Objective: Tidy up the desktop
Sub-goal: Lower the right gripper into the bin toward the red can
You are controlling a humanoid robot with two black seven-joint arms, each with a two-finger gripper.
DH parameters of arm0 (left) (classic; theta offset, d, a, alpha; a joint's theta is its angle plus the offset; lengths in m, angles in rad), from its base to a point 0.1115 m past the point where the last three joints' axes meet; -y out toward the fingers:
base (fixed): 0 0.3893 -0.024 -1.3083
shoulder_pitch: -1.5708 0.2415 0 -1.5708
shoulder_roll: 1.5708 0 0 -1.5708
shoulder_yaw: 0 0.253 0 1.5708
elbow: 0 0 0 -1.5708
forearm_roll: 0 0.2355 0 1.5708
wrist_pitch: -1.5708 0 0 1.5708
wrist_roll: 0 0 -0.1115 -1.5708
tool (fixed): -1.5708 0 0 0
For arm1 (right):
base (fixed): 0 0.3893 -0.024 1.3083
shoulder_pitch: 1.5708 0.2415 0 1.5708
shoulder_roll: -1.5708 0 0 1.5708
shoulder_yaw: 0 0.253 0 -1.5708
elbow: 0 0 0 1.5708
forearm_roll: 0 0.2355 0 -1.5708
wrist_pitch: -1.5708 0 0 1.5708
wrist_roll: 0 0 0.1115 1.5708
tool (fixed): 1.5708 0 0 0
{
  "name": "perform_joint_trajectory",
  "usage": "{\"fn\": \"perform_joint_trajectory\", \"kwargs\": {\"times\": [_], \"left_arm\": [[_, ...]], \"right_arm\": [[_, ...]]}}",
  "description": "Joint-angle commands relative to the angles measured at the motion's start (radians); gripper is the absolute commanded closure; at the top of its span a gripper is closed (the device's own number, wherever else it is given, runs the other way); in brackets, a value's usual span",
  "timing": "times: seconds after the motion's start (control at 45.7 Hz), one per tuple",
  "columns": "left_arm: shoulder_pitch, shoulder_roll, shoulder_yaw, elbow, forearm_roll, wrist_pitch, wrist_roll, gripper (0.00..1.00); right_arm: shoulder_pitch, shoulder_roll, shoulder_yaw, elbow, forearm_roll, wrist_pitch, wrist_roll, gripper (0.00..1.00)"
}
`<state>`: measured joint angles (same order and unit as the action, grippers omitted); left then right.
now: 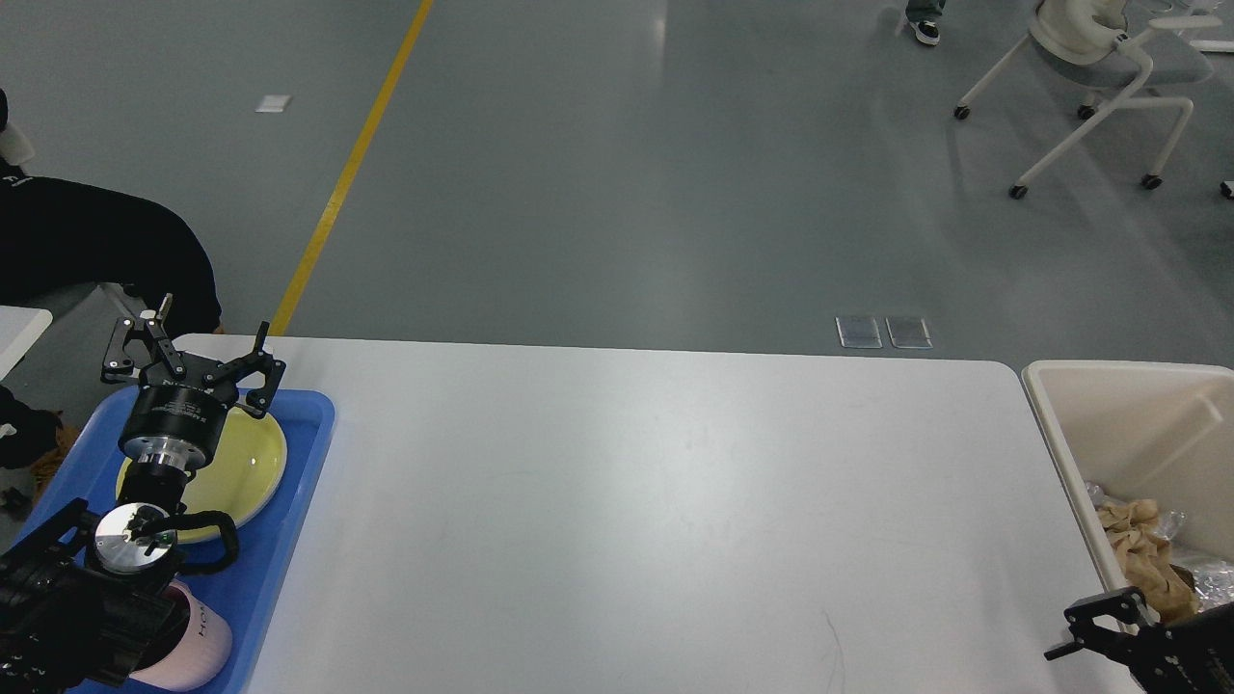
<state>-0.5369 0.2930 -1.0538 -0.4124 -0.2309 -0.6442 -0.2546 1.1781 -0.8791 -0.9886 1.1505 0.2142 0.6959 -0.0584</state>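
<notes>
In the head view, the desktop (656,501) is a wide, smooth white top with rounded far corners; it fills the lower middle of the picture and its surface shows only faint scuffs and a soft sheen.

The left gripper (198,352) hangs with its two black fingers spread wide apart, holding nothing. It stands over the far end of a blue tray (289,540) that sits on the desktop's left edge. Just below and behind the gripper, partly hidden by its wrist, lies a pale yellow plate (246,463) in the tray. Further back along the arm, near the picture's bottom edge, a pink cup (202,641) lies in the same tray, partly covered by the arm.

The right gripper (1085,627) shows only at the lower right corner, dark and cut off; whether it is open or closed cannot be told. Just beyond it stands a cream bin (1060,424) against the desktop's right edge, with crumpled brownish paper (1142,549) inside.
</notes>
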Motion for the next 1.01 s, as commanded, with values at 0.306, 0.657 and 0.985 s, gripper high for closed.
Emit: {"fn": "perform_joint_trajectory", "kwargs": {"times": [0.306,0.657,0.985], "left_arm": [[0.0,0.0,0.0,0.0,-0.001,0.0,0.0,0.04],[0.0,0.0,0.0,0.0,-0.001,0.0,0.0,0.04],[0.0,0.0,0.0,0.001,-0.001,0.0,0.0,0.04]], "right_arm": [[-0.146,0.028,0.137,-0.052,0.004,-0.056,0.002,0.0],[-0.198,0.074,0.143,-0.055,0.004,-0.168,0.003,0.0],[-0.222,0.075,0.145,-0.052,0.005,-0.311,0.003,0.59]]}}
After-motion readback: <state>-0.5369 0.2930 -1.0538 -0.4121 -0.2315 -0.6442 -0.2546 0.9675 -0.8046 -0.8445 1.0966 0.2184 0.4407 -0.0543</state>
